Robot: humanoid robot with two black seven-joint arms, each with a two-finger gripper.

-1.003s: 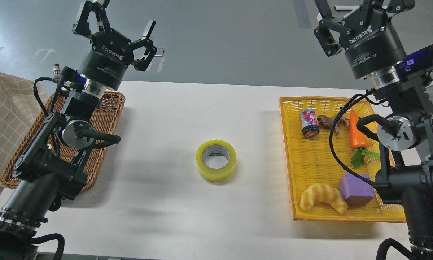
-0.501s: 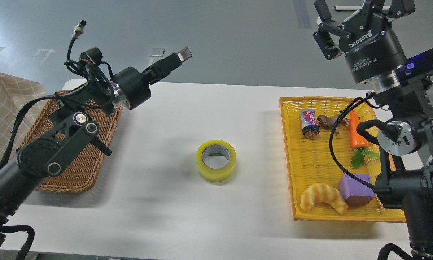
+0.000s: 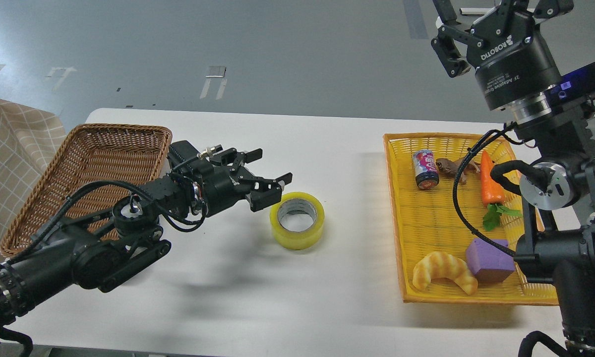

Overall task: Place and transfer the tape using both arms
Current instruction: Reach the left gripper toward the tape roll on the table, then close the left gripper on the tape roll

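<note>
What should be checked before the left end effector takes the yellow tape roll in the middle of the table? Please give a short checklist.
1. Translucent yellow tape roll lies flat on the white table, hole up, nothing touching it: ok.
2. Left end effector fingers spread open: ok.
3. Left end effector is beside the roll's left rim, not around it: not ok.
4. Its height above the table: still too high to grip the roll, not ok.
5. Right end effector is raised, far from the roll: ok.
6. Brown wicker basket has free space: ok.
</note>
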